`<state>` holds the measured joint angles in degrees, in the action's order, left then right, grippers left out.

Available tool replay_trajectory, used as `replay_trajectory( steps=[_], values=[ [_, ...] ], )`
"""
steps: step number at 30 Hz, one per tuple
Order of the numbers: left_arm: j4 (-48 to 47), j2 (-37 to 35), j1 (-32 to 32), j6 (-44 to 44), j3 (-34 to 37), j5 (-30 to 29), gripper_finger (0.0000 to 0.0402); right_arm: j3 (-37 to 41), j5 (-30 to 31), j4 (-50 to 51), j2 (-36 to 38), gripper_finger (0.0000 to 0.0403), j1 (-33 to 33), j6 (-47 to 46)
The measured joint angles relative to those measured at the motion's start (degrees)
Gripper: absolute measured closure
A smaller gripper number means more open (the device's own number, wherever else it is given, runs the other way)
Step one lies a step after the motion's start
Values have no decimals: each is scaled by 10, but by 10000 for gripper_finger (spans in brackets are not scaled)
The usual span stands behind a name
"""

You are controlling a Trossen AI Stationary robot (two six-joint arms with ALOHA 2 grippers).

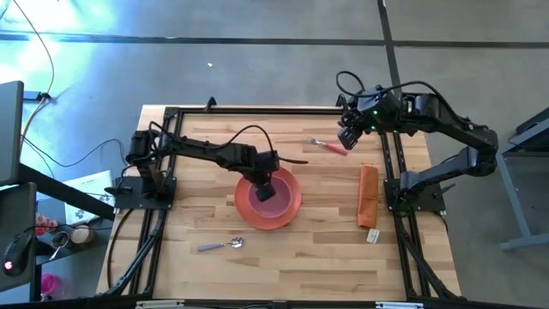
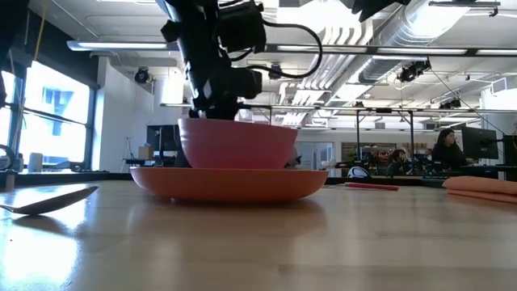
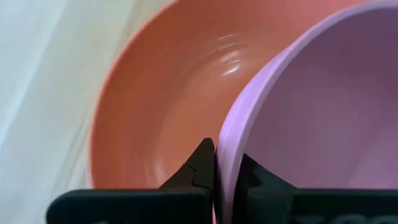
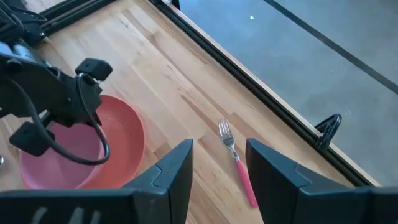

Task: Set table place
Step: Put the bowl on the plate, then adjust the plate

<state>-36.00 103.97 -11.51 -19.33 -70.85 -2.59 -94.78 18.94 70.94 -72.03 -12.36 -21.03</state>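
The pink bowl [image 1: 264,196] sits in the round orange plate [image 1: 290,204] at the table's middle; both show in the low view, the bowl [image 2: 237,144] on the plate [image 2: 230,183]. My left gripper [image 3: 217,163] is shut on the bowl's rim from above. My right gripper [image 4: 219,163] is open and empty, above the far right of the table, over the pink-handled fork [image 1: 329,147], which lies flat and also shows in the right wrist view [image 4: 238,163]. The lilac-handled spoon [image 1: 221,245] lies flat near the front left. My left gripper pinches the bowl's rim [image 3: 231,134] on its far side, one finger inside the bowl and one outside over the plate. The fingers point down from above. The bowl stands upright with its bottom in the plate.
A folded orange cloth strip [image 1: 368,195] lies along the table's right side with a small white piece [image 1: 372,235] at its near end. The black rail frame [image 1: 257,110] runs around the table top. Bare wood lies at the front between spoon and cloth.
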Motion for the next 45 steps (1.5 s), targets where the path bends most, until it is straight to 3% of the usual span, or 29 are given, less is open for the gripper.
replay_trajectory(
  steps=[16, 26, 34, 36, 40, 45],
  values=[
    [62, -25, -1, -4, 53, 1, 394, 0, 0, -4, 0, 263, 0, -10],
    [26, -28, -1, -7, 53, 0, 298, 0, 0, -4, 0, 263, 0, -11],
    [-7, -95, -1, -22, 51, -15, 214, 0, 1, -2, -1, 263, 0, -9],
    [-40, -124, -1, -28, 37, -37, 199, 0, 2, 1, -8, 263, 0, -10],
    [-126, -200, -1, -44, -8, -140, 182, 37, 4, -21, -48, 279, 14, -7],
    [-232, -299, -1, -92, -53, -265, 184, 168, -90, -162, -96, 319, 35, -10]
  ],
)
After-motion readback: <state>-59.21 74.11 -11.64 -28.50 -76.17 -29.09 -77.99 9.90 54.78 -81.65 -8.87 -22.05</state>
